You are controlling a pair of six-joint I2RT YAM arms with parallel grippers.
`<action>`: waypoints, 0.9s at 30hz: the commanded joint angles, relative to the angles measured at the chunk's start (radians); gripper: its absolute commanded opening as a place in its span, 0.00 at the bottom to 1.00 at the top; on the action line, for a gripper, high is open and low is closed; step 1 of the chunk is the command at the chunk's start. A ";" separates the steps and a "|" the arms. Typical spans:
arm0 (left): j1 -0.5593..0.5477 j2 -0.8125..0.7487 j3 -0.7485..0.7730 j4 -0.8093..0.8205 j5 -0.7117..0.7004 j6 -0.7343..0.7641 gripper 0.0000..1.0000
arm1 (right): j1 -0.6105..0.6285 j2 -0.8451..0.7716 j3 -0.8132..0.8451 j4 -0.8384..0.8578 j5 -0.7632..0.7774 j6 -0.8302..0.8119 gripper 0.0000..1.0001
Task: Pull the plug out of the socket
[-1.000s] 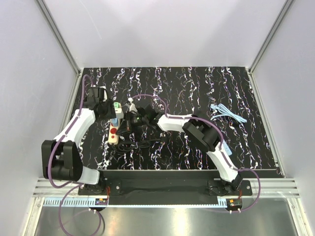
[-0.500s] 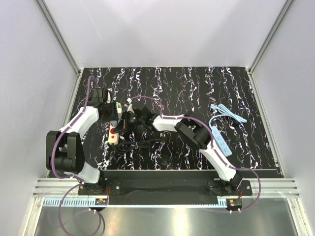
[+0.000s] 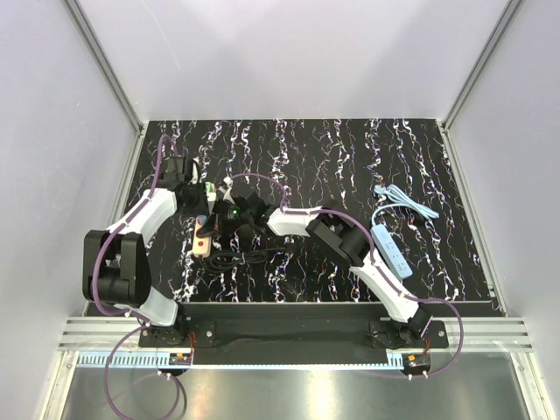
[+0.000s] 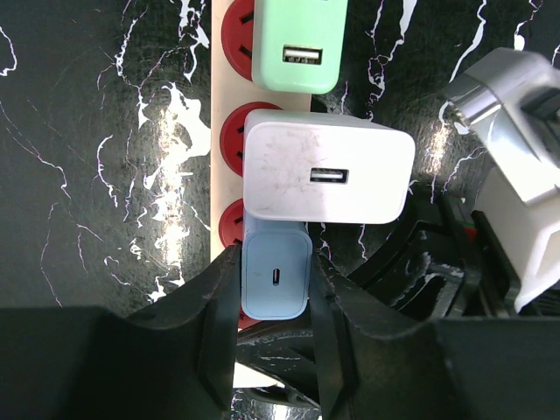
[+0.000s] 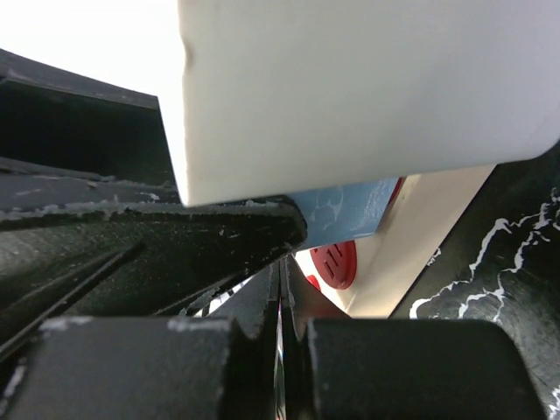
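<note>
The socket, a narrow beige strip with red round spots, lies on the black marbled table. The plug, a small pale blue-white cube adapter, sits in its lower socket. My left gripper is shut on the plug, one black finger against each side. My right gripper is shut and empty, its tips right beside the strip and just under the plug's blue side. In the top view both grippers meet over the strip, the left and the right, and they hide the plug.
A larger white USB adapter and a mint green adapter sit in the same strip above the plug. The strip's black cord coils in front. A light blue power strip with its blue cord lies at the right.
The left arm has folded in closer to the strip. The right arm has stretched further left, bringing its gripper up against the left one at the strip.
</note>
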 commanded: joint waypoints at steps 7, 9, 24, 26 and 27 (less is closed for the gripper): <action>-0.001 -0.003 0.031 0.005 0.017 0.010 0.02 | 0.020 0.003 -0.005 -0.089 0.142 -0.010 0.00; -0.001 -0.004 0.032 0.004 0.016 0.009 0.00 | 0.020 0.006 -0.007 -0.132 0.176 -0.017 0.00; -0.027 -0.067 0.029 -0.014 -0.088 -0.019 0.00 | 0.023 0.046 -0.021 -0.253 0.231 -0.020 0.00; -0.030 -0.067 0.031 -0.028 -0.107 -0.022 0.00 | 0.025 0.061 -0.019 -0.246 0.208 -0.022 0.00; -0.032 -0.064 0.032 -0.030 -0.101 -0.025 0.00 | 0.026 0.066 -0.021 -0.247 0.207 -0.019 0.00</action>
